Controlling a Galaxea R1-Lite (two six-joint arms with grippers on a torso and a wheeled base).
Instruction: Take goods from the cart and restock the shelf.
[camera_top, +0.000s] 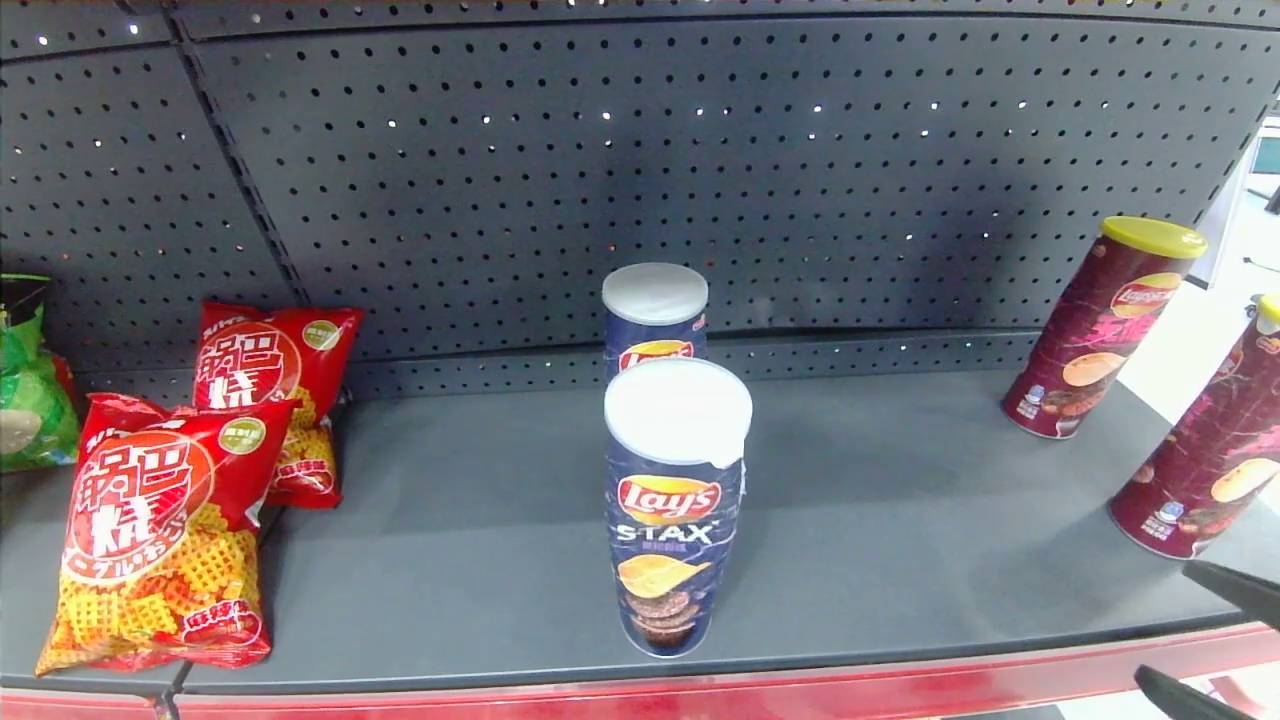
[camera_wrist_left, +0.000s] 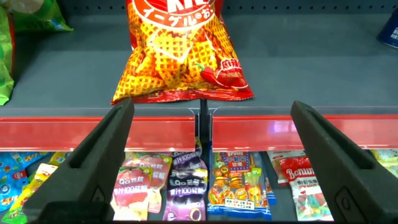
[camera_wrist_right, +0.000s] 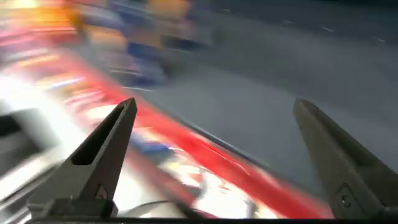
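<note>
Two blue chip cans with white lids stand mid-shelf, the front can (camera_top: 675, 510) directly before the rear can (camera_top: 655, 315). Two maroon cans (camera_top: 1100, 330) (camera_top: 1205, 460) with yellow lids stand at the right end. My right gripper (camera_top: 1160, 620) is open and empty at the shelf's front right corner, below the nearer maroon can. In the right wrist view the right gripper (camera_wrist_right: 212, 106) is open over the red shelf lip, with the blue cans (camera_wrist_right: 143, 50) blurred beyond. My left gripper (camera_wrist_left: 212, 106) is open and empty in front of a red snack bag (camera_wrist_left: 183, 56).
Two red snack bags (camera_top: 160, 540) (camera_top: 275, 390) and a green bag (camera_top: 30, 390) lie on the left of the dark shelf (camera_top: 900, 540). A red shelf lip (camera_top: 700, 695) runs along the front. Candy packs (camera_wrist_left: 186, 186) fill the lower shelf.
</note>
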